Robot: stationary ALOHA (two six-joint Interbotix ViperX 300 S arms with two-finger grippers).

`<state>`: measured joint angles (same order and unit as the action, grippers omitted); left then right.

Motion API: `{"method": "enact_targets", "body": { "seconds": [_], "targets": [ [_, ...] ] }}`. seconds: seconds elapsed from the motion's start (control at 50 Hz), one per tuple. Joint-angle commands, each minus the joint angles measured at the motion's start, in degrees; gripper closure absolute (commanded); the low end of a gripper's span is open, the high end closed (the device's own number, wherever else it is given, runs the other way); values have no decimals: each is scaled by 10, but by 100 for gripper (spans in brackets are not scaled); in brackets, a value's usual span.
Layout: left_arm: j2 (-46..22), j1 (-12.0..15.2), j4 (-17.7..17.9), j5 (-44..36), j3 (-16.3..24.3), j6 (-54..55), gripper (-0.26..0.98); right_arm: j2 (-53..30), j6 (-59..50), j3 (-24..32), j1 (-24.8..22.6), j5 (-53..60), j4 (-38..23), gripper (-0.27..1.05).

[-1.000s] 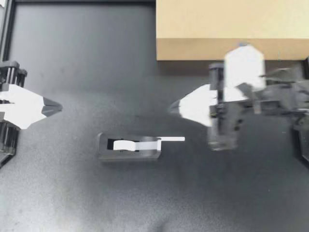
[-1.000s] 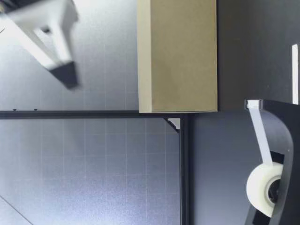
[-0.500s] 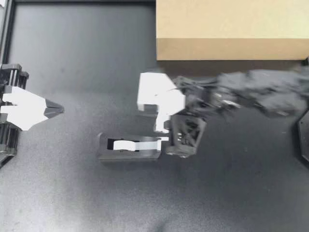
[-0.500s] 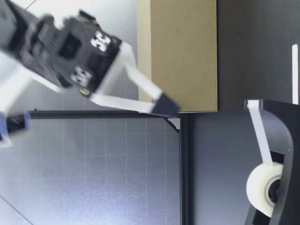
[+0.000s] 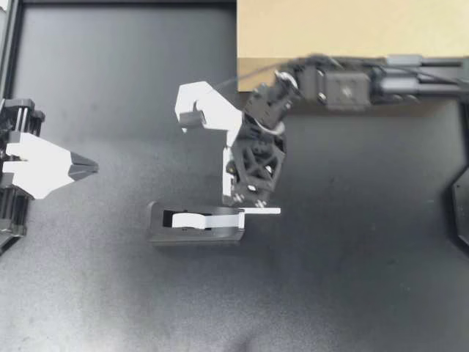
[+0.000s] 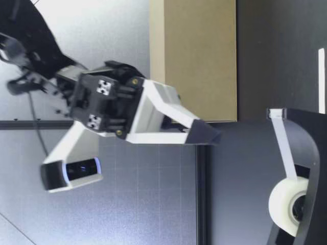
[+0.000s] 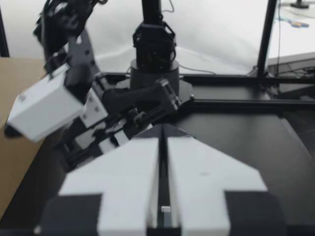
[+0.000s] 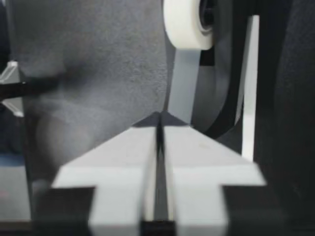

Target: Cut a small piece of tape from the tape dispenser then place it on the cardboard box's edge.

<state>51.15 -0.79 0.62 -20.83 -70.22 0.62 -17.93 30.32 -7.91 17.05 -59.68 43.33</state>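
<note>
Change since a second ago: my right gripper [image 5: 237, 201] has swung in from right of centre and now points down over the right end of the black tape dispenser [image 5: 192, 230]. Its fingers are slightly apart and hold nothing. The low view shows the tips above the dispenser, not touching it. The white tape strip [image 5: 262, 211] juts right from the dispenser, just beside the tips. Judgement: approach nearly done, and the fingers must part further before any pinch. The brown cardboard box [image 5: 352, 33] sits far right, untaped. My left gripper [image 5: 89, 167] is closed and empty, well to the left.
</note>
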Motion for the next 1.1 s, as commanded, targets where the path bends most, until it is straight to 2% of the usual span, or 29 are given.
{"method": "enact_targets", "body": {
  "seconds": [0.0,0.12,0.58,1.08],
  "targets": [
    [-4,-3,1,-5,6,1,83,-4,1,25,5,-11,7,55],
    [-7,-2,1,-5,7,1,83,-23,1,40,6,-25,7,41],
    [-8,-3,1,-6,2,1,83,-86,-9,75,6,-67,13,40],
    [-8,-2,1,-5,0,-3,83,-104,-36,76,6,-93,27,41]
  ]
}}
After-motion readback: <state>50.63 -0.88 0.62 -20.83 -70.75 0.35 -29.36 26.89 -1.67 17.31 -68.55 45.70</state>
